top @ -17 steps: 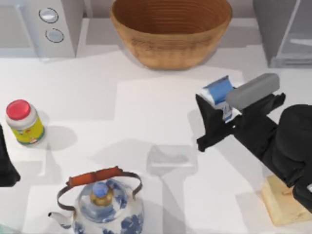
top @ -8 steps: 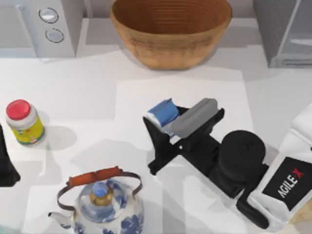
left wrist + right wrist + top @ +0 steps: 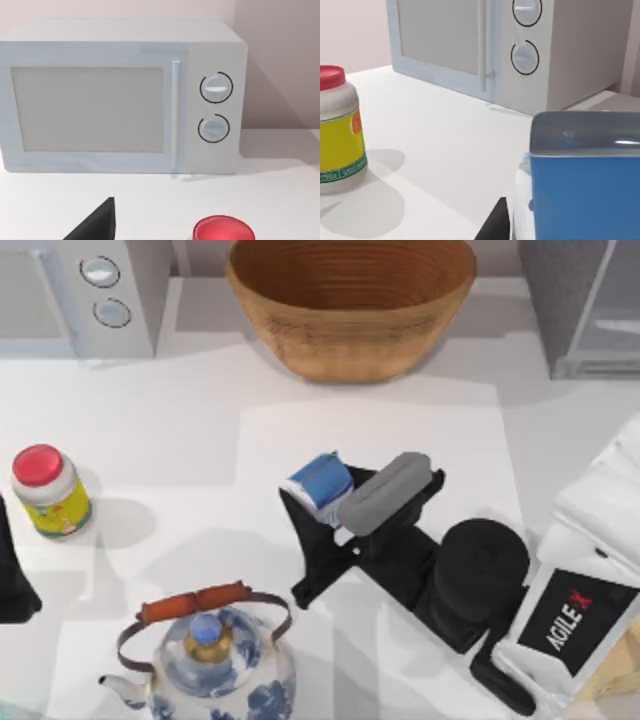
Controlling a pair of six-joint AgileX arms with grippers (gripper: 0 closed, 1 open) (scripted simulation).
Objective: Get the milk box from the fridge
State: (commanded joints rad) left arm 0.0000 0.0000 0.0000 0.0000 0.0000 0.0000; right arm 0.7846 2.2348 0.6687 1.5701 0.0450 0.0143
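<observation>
The milk box [image 3: 318, 483] is a blue and white carton with a long grey ridged top [image 3: 384, 492]. My right gripper [image 3: 350, 515] is shut on it and holds it tilted above the middle of the table. In the right wrist view the milk box [image 3: 580, 185] sits close up, its blue side and grey top facing the camera. The fridge [image 3: 560, 300], a dark-grey cabinet with a pale door panel [image 3: 622, 315], stands at the back right corner, well away from the carton. My left arm [image 3: 12, 575] is parked at the left edge; one dark finger [image 3: 97, 225] is in the left wrist view.
A woven basket [image 3: 350, 300] stands at the back centre and a white microwave [image 3: 80, 290] with two knobs at the back left. A red-lidded yellow jar [image 3: 48, 490] is at the left. A blue-patterned teapot [image 3: 212, 665] stands at the front, close to the gripper.
My right arm has carried the milk box from the right side, near the fridge, leftward to the table's middle. The move slowed in the last half second. The left arm stayed still.
</observation>
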